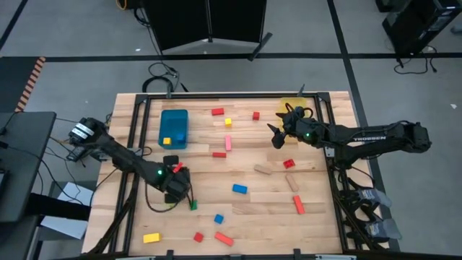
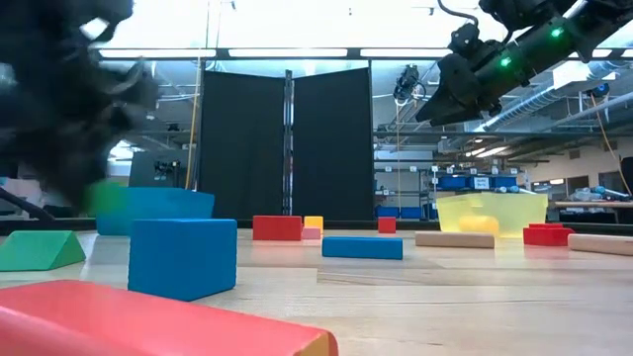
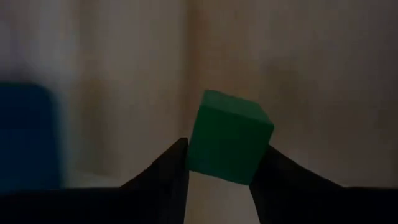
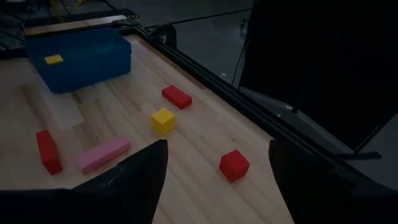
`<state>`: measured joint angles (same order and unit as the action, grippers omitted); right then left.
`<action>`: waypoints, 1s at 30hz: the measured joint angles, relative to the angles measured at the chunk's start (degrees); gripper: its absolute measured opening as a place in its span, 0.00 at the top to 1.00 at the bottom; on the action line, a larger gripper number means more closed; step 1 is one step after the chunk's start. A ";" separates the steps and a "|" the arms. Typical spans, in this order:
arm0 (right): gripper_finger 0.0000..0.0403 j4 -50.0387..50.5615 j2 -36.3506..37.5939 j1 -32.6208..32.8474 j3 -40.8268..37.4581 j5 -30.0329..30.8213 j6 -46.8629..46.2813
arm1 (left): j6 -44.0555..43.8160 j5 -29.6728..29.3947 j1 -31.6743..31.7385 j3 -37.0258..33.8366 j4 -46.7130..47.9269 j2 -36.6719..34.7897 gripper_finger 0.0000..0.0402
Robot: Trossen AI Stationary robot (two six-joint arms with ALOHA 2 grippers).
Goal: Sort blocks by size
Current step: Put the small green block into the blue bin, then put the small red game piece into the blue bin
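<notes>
Green cube [image 3: 229, 140] sits clenched in my left gripper [image 3: 224, 180], low over the near-left desk [image 1: 267, 206]. It's light, rigid wood with smooth faces, so I'd keep flat-side pressure. Right gripper [image 4: 214, 171] hangs released near the yellow bin [image 1: 292, 105].

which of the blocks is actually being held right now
The small green cube, clamped between the left gripper's jaws near the table's front left. Every other block lies loose on the table or in a bin; the right gripper is open and empty.
</notes>
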<state>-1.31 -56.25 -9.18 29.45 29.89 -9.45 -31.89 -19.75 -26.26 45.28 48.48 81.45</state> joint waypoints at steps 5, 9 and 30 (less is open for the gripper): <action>0.29 -0.29 0.00 1.86 0.00 0.00 0.13 | -7.56 -12.37 6.55 0.98 6.56 -9.39 0.66; 0.29 -0.30 0.00 4.49 0.00 0.00 1.38 | -11.06 -17.43 14.94 -0.70 8.74 -16.67 0.66; 0.23 28.88 0.00 17.71 0.02 -14.34 -0.54 | 8.36 0.35 41.76 -9.14 -18.81 -22.73 0.12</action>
<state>27.57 -56.25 8.54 29.47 15.55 -9.99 -23.53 -19.40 15.50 36.14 29.68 58.72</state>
